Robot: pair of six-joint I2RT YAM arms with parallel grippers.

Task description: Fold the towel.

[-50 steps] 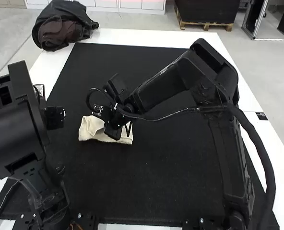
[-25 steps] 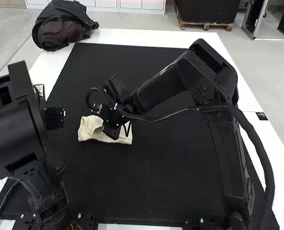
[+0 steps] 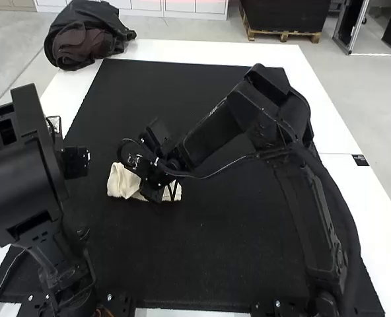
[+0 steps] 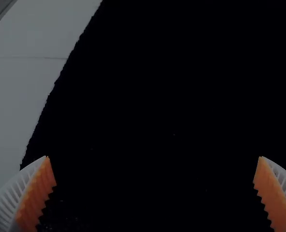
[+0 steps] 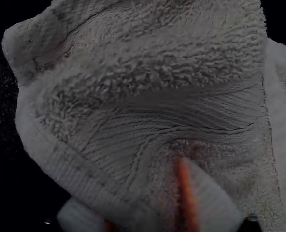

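Note:
The right gripper [image 3: 152,178] is low over the cream towel [image 3: 121,181] at the mat's left-centre in the high view, hiding its middle. In the right wrist view the right gripper [image 5: 131,186] has its fingers apart, one pressed against the towel [image 5: 133,77], the other partly behind its edge, with cloth between them. The towel lies folded in uneven layers, with a thick raised fold and a rumpled corner. Far to the left in the high view is the left gripper [image 3: 75,162], off the towel. The left gripper [image 4: 154,157] stands wide open over bare mat in its wrist view.
A black mat [image 3: 202,264] covers most of the white table [image 3: 374,218]. A dark bag or garment [image 3: 83,43] lies at the table's far left corner. The right arm spans the mat from the right, above its surface.
The right gripper has come down and slightly toward the near edge, covering more of the towel's middle, and its arm has lowered. The left arm has stayed still.

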